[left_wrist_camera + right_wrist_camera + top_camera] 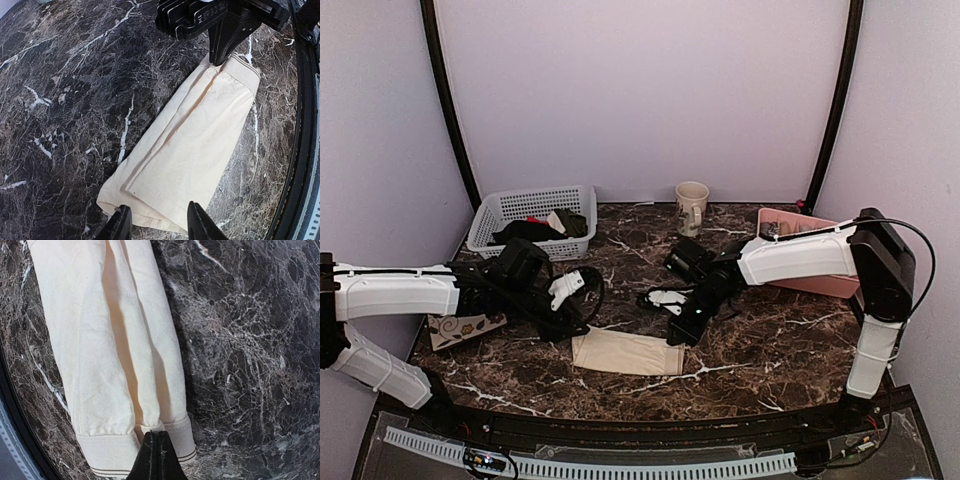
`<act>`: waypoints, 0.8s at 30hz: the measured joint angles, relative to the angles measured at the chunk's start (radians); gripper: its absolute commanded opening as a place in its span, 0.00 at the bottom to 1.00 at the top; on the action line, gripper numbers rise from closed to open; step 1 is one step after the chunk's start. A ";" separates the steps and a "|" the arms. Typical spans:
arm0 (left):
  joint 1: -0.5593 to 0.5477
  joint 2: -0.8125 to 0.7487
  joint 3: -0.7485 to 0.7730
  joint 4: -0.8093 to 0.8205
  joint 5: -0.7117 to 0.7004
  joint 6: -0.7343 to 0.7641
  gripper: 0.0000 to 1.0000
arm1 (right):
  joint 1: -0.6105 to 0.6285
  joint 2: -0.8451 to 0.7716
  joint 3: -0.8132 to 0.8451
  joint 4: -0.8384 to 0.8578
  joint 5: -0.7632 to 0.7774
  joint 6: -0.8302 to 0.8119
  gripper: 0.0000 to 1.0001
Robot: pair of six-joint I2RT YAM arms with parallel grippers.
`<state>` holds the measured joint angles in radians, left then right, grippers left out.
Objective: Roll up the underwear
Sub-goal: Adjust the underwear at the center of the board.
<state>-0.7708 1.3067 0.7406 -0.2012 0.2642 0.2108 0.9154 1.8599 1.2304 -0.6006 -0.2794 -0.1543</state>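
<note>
The underwear [628,352] lies on the marble table as a long cream-beige folded strip, its striped waistband at the right end. In the left wrist view the underwear [195,145] stretches away from my left gripper [157,222], which is open, its two fingers hovering over the strip's near end. My left gripper [576,330] sits at the strip's left end. My right gripper [156,440] is shut, its tips touching the waistband of the underwear [90,340] where two folds meet. It stands at the right end [680,335] and shows in the left wrist view too [225,55].
A white basket [485,225] holding dark garments stands at the back left. A mug [691,205] is at the back centre and a pink bin [820,285] at the right. A floral tile [460,328] lies under the left arm. The table's black front rail [300,150] runs close by the strip.
</note>
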 measured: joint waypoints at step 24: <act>0.000 0.124 0.043 -0.015 0.004 -0.064 0.44 | 0.000 -0.046 -0.006 -0.021 -0.069 0.054 0.32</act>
<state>-0.7708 1.4307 0.7834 -0.2165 0.2684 0.1467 0.9154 1.8137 1.2243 -0.6216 -0.3489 -0.1001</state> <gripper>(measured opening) 0.435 0.292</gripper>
